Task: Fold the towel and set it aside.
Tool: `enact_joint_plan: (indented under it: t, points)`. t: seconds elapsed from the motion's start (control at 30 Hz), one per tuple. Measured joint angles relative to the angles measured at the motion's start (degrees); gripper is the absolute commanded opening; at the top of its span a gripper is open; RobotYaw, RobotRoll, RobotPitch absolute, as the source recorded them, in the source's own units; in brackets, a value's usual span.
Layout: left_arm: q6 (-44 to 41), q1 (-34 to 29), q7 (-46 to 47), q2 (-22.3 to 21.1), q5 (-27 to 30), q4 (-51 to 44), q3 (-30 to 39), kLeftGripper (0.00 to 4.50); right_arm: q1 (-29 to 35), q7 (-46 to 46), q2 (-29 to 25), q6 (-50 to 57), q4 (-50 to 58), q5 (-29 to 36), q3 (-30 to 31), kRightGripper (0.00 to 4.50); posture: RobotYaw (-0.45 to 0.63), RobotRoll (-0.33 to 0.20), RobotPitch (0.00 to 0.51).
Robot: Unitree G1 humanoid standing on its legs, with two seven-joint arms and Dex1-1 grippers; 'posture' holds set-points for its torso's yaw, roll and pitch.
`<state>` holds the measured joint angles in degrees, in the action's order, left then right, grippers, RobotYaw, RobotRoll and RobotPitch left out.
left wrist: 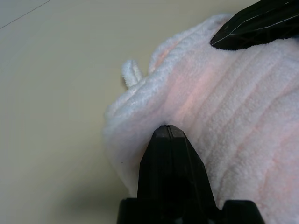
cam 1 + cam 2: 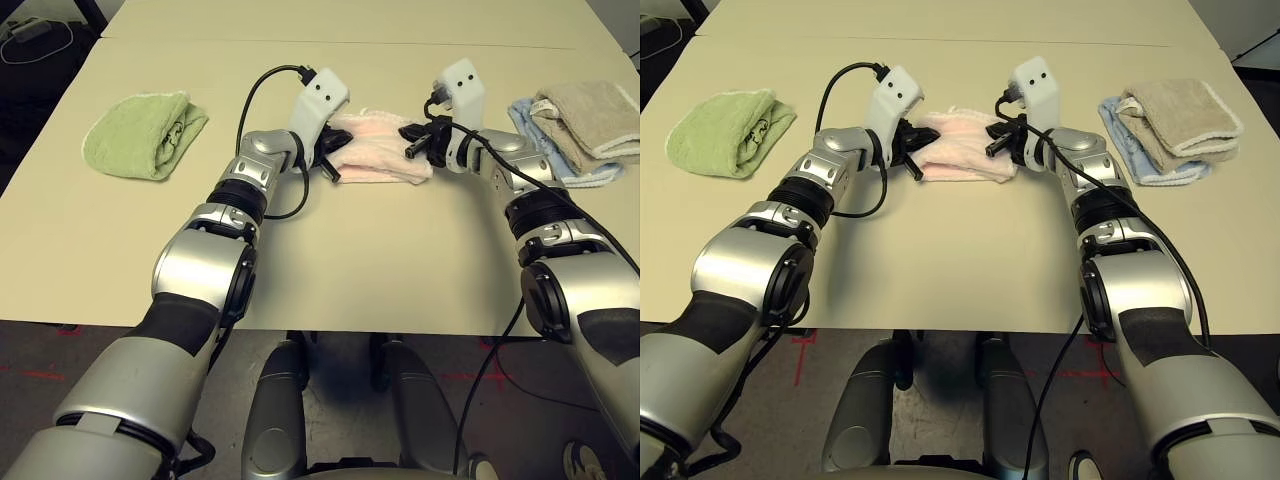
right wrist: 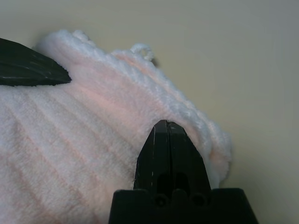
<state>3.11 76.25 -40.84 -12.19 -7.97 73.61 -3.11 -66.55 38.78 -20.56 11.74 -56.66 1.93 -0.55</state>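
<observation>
The towel (image 2: 385, 152) is pale pink terry cloth and lies folded into a small bundle at the middle of the table (image 2: 330, 260). Its white loop (image 1: 131, 72) sticks out at one edge. My left gripper (image 2: 338, 160) is at the bundle's left end. Its fingers (image 1: 169, 140) are shut together, with the tips resting on the cloth and nothing pinched between them. My right gripper (image 2: 412, 145) comes in from the right onto the bundle's top. It is also shut, and its fingertips (image 3: 166, 128) rest on the pink pile. The two grippers' tips lie a short way apart on the towel.
A loosely folded green towel (image 2: 145, 135) lies at the far left. At the far right a beige towel (image 2: 590, 120) is stacked on a light blue one (image 2: 560, 170). A seam (image 2: 300, 42) crosses the table behind the grippers. Black cables loop off both wrists.
</observation>
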Motion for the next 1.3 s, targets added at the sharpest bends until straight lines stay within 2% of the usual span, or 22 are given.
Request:
enact_joint_plan:
  t: [0.17, 0.37, 0.47, 0.53, 0.67, 0.8, 0.97, 1.13, 1.3]
  points:
    - [0.14, 0.07, -2.79, -1.52, 1.57, -0.02, 2.03, 0.03, 0.01, 1.48, -1.78, -0.16, 1.55, 0.42, -0.22, 0.00, 0.01, 0.000, 0.309]
    - [1.43, 1.11, -11.07, -2.30, 7.28, -2.45, 6.72, 0.03, 1.13, 6.16, -2.95, -4.36, 7.79, 5.94, -4.65, 0.00, 0.03, 0.000, 0.284]
    - [1.59, 1.62, -14.49, -3.02, 9.20, -5.22, 7.34, 0.66, 3.62, 9.43, -3.24, -5.11, 12.69, 10.26, -7.29, 0.00, 0.03, 0.000, 0.275]
    - [1.17, 1.59, -15.95, -4.10, 10.12, -6.50, 7.50, 1.42, 5.90, 11.61, -3.47, -4.42, 15.96, 12.78, -8.24, 0.00, 0.03, 0.000, 0.269]
    - [-0.51, 0.60, -19.19, -6.39, 11.72, -10.73, 7.66, 2.89, 10.07, 13.76, -4.93, -2.25, 21.04, 15.95, -9.31, 1.03, 0.03, 0.000, 0.256]
    - [-5.84, -4.32, -24.43, -9.32, 14.36, -19.06, 7.62, 4.46, 14.59, 15.24, -6.91, -0.41, 26.36, 18.92, -10.43, 2.58, 0.04, 0.000, 0.245]
    - [-18.42, -10.29, -26.60, -11.99, 18.00, -30.77, 7.54, 4.50, 18.99, 15.56, -8.17, -0.28, 30.27, 21.44, -12.07, 4.41, 0.04, 0.000, 0.241]
    - [-29.96, -13.44, -25.91, -13.68, 20.55, -36.44, 7.53, 4.50, 20.42, 14.55, -8.08, -0.28, 32.08, 22.03, -12.27, 4.48, 0.05, 0.000, 0.240]
    - [-41.31, -14.52, -24.03, -14.21, 22.84, -37.99, 7.53, 4.50, 20.74, 14.56, -7.97, -0.46, 32.52, 22.08, -12.09, 4.48, 0.05, 0.000, 0.242]
